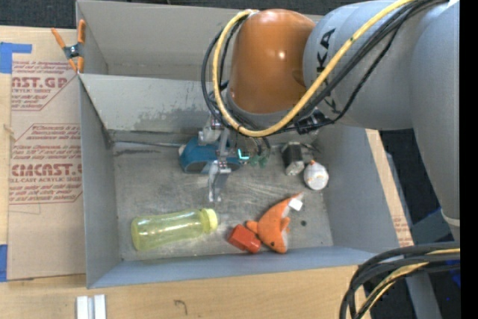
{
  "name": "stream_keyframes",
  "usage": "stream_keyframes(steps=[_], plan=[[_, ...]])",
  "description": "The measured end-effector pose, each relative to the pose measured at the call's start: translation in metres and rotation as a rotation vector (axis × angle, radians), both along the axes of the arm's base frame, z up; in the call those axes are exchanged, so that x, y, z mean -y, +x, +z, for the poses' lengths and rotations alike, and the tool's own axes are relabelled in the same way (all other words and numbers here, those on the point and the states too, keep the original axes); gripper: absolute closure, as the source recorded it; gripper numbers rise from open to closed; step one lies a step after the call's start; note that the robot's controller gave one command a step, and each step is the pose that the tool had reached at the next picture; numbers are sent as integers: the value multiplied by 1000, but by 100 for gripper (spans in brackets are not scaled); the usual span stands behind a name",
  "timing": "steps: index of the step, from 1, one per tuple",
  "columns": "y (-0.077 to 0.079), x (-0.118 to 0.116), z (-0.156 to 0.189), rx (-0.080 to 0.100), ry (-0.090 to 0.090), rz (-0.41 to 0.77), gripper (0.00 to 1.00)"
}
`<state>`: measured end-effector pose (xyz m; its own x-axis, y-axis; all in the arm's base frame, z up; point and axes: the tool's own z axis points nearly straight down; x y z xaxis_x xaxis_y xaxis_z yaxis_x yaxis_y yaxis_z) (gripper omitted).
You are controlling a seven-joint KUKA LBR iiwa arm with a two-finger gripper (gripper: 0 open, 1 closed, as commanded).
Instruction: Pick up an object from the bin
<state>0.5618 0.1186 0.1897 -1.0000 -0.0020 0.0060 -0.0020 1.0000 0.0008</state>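
Above a grey metal bin (97, 183), the KUKA arm (388, 63) reaches in from the right, its orange wrist cover (269, 60) and looped cables hanging over the far half of the bin. The jaws point down at the middle of the bin floor, just beside a blue blocky object (196, 155) that lies near the back wall. We cannot tell whether the jaws are open or closed, and we see nothing between them. As we judge it, the pick is not yet made and every object we can make out rests on the floor of the bin. A pale yellow plastic bottle (173, 228) lies on its side along the near wall to the left, well apart from the jaws. An orange fish-shaped toy (274, 226) lies to the right of the bottle's cap end, with a small red piece (244, 237) touching its left side. A short dark-and-white cylinder (308, 169) sits on the right under the arm, and a little green thing (258, 158) lies between it and the jaws. The blue object is nearest, so we take it for the likeliest candidate. The closing on an object and the lift out of the bin are both left to do.
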Motion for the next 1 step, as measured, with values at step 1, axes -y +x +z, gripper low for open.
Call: stream_keyframes(steps=[1], plan=[[2, 0, 4, 7, 1, -1, 0]])
